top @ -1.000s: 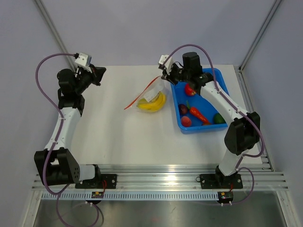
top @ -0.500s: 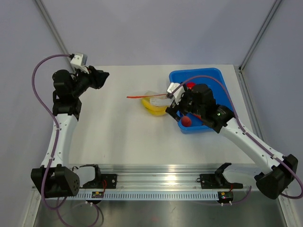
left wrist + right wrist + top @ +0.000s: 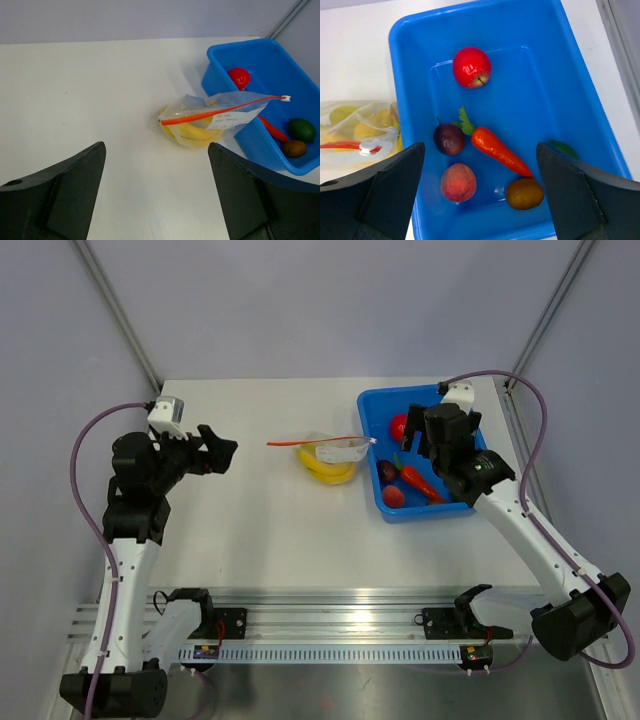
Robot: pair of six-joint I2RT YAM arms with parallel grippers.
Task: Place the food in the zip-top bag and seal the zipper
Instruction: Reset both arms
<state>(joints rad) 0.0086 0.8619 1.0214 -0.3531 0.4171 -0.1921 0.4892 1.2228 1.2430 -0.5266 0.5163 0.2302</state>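
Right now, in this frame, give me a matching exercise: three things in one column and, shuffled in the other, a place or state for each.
1. banana
2. carrot
3. left fingers

A. lying in the blue bin
B. spread open, holding nothing
C. inside the clear bag

Pairs: 1-C, 2-A, 3-B.

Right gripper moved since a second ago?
Yes. The right gripper has swung right, away from the zip-top bag that it was at, and now hangs open over the blue bin.
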